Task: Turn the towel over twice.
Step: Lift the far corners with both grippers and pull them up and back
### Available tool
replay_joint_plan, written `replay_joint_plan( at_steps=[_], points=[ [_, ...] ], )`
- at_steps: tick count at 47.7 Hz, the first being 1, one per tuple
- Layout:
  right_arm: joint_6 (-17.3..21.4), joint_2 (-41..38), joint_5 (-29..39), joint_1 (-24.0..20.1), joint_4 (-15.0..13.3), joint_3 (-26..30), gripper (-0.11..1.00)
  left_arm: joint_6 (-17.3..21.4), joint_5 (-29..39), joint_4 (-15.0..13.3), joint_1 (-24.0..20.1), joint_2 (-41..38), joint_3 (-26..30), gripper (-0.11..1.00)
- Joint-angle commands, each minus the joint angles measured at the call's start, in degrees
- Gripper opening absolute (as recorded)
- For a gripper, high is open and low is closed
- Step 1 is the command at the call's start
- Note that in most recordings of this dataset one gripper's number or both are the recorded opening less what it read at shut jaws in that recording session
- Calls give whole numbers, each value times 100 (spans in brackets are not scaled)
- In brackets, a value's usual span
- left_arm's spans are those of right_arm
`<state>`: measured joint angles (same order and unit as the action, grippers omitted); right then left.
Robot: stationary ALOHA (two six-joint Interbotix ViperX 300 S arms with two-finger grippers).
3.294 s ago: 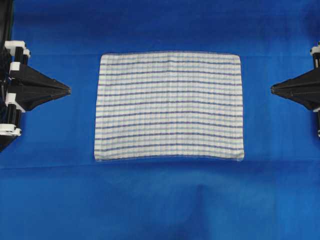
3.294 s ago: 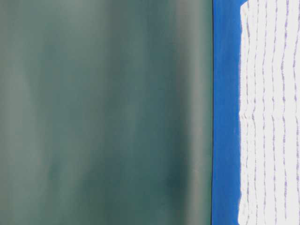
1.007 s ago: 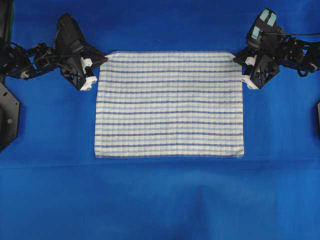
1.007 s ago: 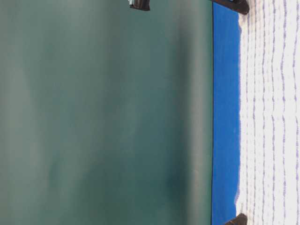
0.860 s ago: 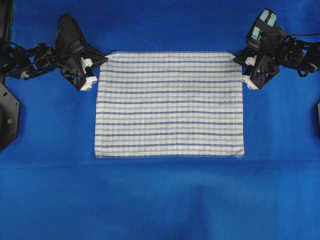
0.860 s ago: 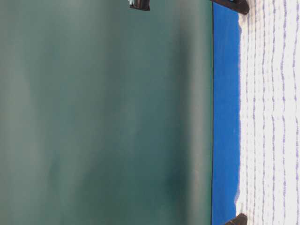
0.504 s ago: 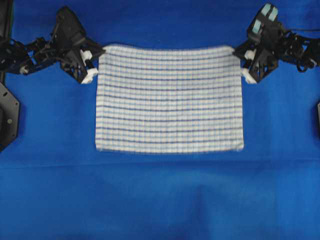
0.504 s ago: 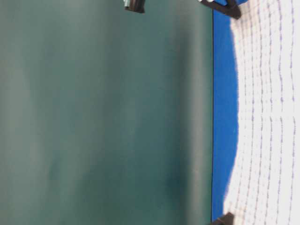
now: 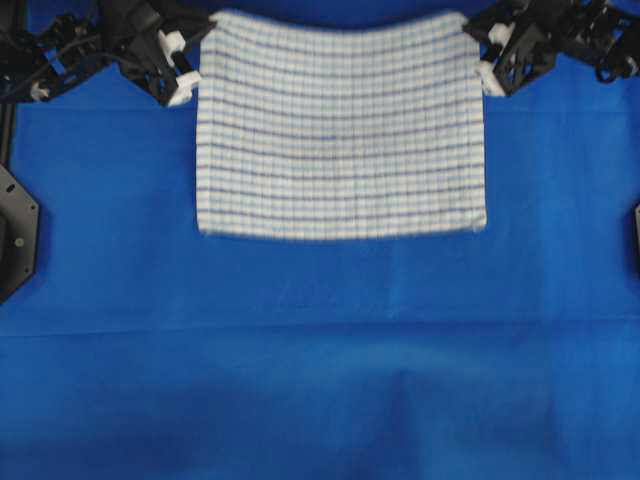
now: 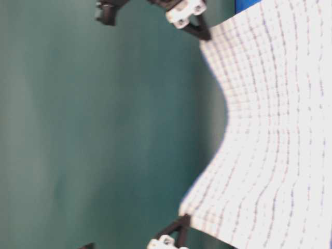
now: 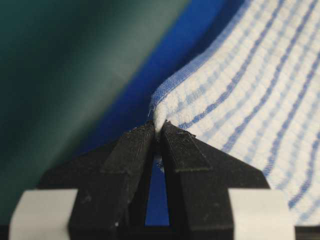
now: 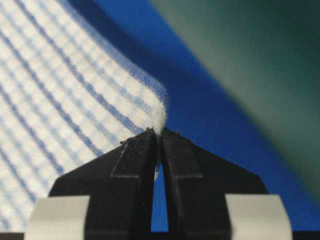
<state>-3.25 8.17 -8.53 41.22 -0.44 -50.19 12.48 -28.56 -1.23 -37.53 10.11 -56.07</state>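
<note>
The towel (image 9: 340, 130), white with thin blue stripes, hangs by its two far corners while its near edge still lies on the table. In the table-level view the towel (image 10: 270, 129) rises off the table and sags between the corners. My left gripper (image 9: 203, 24) is shut on the far left corner, and the left wrist view shows the towel (image 11: 250, 75) pinched at the left gripper (image 11: 159, 127). My right gripper (image 9: 470, 24) (image 10: 203, 35) is shut on the far right corner, where the towel (image 12: 75, 100) bunches at the right gripper (image 12: 159, 131).
A plain blue sheet (image 9: 320, 360) covers the table, with wide bare room in front of the towel. Black fixtures stand at the left edge (image 9: 14, 235) and the right edge (image 9: 636, 235). A green wall (image 10: 104, 129) stands behind the table.
Both grippers have risen and moved toward the back with the towel's far corners. The far edge has left the table and now sags; the near edge has slid backward.
</note>
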Motion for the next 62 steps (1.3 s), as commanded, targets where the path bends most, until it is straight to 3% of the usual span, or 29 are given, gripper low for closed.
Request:
replay_joint_plan(
  at_steps=[1, 17, 32, 49, 62],
  points=[
    [-88, 369, 97, 132, -18, 246, 5, 44, 88, -9, -105, 422, 185, 3],
    [-483, 1011, 246, 422, -44, 738, 5, 53, 176, 0, -519, 1143, 404, 3],
    [-571, 1617, 861, 308, -44, 888, 5, 44, 70, 9, -334, 1600, 316, 3],
    [-536, 2461, 1292, -316, -26, 571, 5, 35, 114, 9, 237, 2197, 53, 3],
    [-422, 2883, 1837, -1248, 26, 316, 5, 35, 659, 9, 940, 2628, -229, 3]
  ],
)
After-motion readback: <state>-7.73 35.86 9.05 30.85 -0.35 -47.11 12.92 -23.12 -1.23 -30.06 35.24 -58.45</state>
